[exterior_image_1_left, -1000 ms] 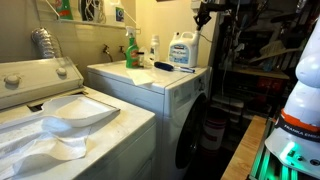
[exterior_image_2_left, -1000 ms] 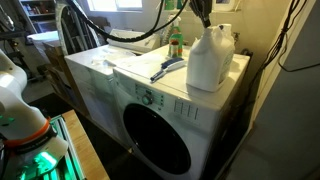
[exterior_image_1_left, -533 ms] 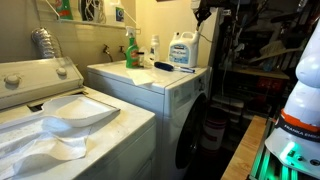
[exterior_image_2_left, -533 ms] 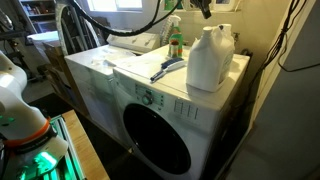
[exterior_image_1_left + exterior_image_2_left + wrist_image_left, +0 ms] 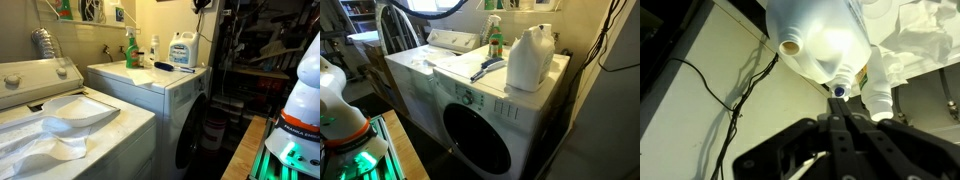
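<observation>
Desk: What does the wrist view show?

Field: The gripper (image 5: 837,100) hangs high above a white detergent jug (image 5: 825,40), its fingers (image 5: 832,125) pressed together with nothing visibly between them. A small blue spot sits right at the tips, and I cannot tell whether it belongs to the jug

Desk: Where does the jug stand?

Field: In an exterior view the jug (image 5: 529,58) is upright on the back corner of a front-loading machine (image 5: 470,120), close to the wall. A brush (image 5: 487,68) lies near it on the lid, and a green spray bottle (image 5: 495,42) stands further back. A dark cable (image 5: 710,85) trails along the wall beside it

Desk: What would make a clean approach?

Field: My judgement is that the fingers should spread wide while the arm is well clear, because pressed together they would only butt against the plastic. I would line them up over the handle or neck, not the rounded shoulder, and come straight down. A sideways nudge in that corner could tip the jug or push it into the cable. The round mouth looks uncapped, so the jug wants keeping level. It also wants a firm squeeze, as smooth plastic probably slips and a full jug would be heavy
</observation>
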{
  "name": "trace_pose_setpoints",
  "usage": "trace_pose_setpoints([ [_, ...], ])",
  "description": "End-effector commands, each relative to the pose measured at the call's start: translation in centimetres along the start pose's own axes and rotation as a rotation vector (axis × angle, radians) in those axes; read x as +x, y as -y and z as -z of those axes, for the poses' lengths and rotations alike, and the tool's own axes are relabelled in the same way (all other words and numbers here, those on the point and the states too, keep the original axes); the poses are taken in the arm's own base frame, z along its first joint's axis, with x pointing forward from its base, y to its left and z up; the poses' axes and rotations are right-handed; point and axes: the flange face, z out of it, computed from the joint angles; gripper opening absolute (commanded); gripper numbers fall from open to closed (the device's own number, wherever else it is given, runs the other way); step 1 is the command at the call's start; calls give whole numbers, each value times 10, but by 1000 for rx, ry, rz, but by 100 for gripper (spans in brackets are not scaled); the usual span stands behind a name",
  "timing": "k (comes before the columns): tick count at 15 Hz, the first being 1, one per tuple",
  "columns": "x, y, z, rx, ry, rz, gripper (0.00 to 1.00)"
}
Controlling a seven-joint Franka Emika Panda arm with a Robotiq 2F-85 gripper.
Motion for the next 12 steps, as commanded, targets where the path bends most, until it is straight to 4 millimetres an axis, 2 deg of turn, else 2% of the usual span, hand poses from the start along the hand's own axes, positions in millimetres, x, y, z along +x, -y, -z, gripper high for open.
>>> trace_pose_setpoints([
  [1,-13,11,7,35,21,33,0],
  [4,-22,27,12,100,47,79,0],
  [6,-33,45,15,190,99,141,0],
  [12,-78,123,19,373,280,364,0],
])
